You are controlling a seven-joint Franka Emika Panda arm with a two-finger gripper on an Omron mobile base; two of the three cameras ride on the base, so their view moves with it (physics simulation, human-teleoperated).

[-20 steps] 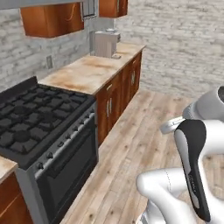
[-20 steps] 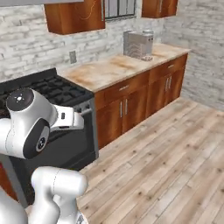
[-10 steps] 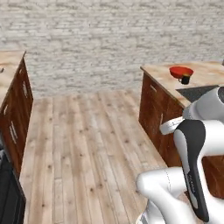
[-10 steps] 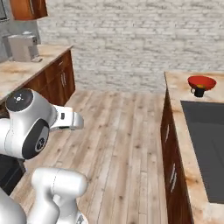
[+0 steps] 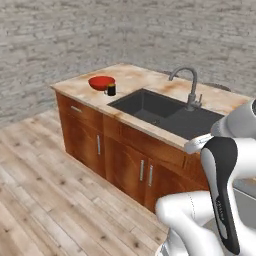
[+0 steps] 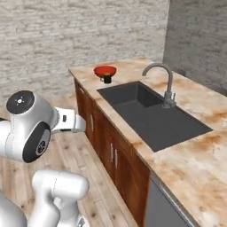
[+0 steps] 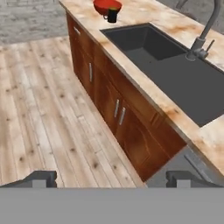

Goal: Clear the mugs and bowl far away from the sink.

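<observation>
In the left base view, we saw the red bowl (image 5: 101, 82) resting on the marble-patterned counter (image 5: 131, 76) near its far left corner. The black mug (image 5: 111, 90) stood upright just beside the bowl, on the side toward the sink (image 5: 167, 112), close to the sink's left corner. The curved faucet (image 5: 188, 87) rose from the far edge of the basin. Wooden cabinet doors (image 5: 120, 155) lined the counter front above a plank floor (image 5: 45, 195).

In the right base view, we saw the bowl (image 6: 105, 71) at the far end of the counter (image 6: 199, 155), with the black mug (image 6: 107, 79) directly in front of it and appearing to touch or overlap it. Both sat just beyond the far edge of the sink (image 6: 150, 113). The faucet (image 6: 165, 84) stood at the sink's right edge.

In the hand view, we saw the gripper (image 7: 113, 179) with its jaws spread wide and released, nothing between them, its fingertips (image 7: 41, 178) above the floor (image 7: 39, 109) and cabinet front. The bowl (image 7: 107, 6) and black mug (image 7: 112, 15) lay at the top of this view, well apart from the gripper. The sink (image 7: 175, 70) and faucet (image 7: 202, 37) lay to the right.
</observation>
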